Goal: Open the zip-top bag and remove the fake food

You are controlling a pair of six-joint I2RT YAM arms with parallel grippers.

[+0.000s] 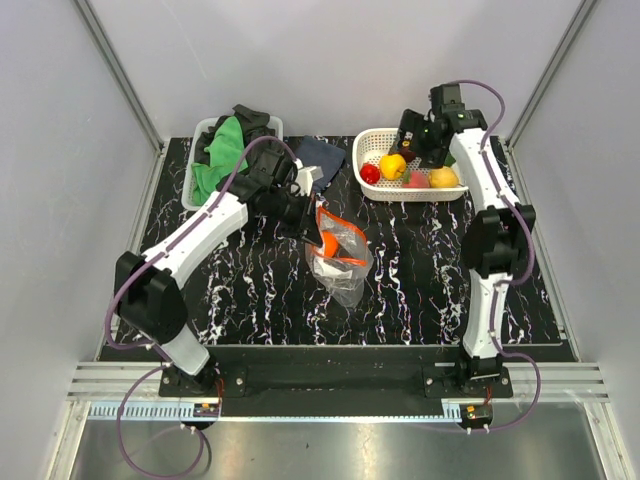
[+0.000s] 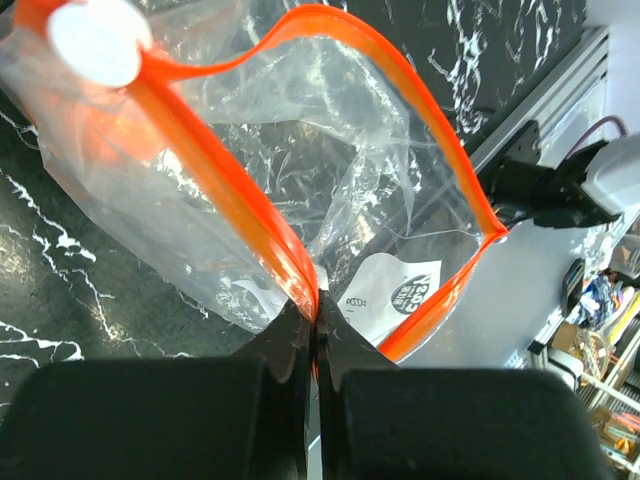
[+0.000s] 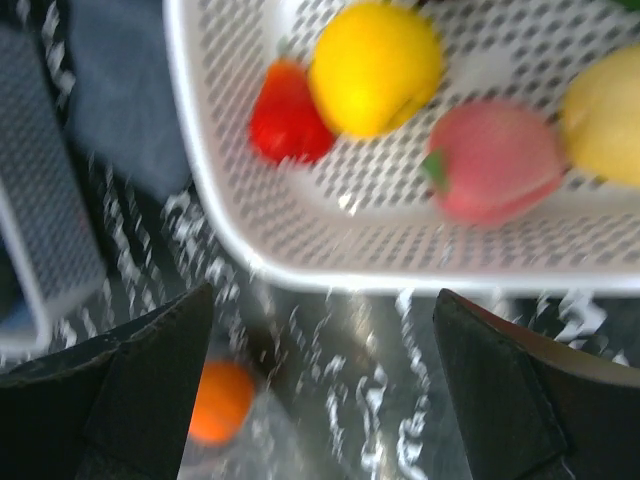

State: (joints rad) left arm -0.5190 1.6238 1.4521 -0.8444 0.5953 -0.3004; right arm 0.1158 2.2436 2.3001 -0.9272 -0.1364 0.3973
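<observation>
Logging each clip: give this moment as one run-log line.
left claw: shut on zip-top bag strip | right claw: open, above basket | fake food: several in basket, orange piece in bag

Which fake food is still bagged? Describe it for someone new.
At the centre of the black marbled table lies the clear zip-top bag, its orange strip pinched by the left hand. Inside sits one small orange ball, the only piece not in the white basket at the far right.

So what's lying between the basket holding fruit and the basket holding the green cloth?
A dark blue cloth lies between the fruit basket and the cloth basket; the top external view shows it, the right wrist view partly.
</observation>
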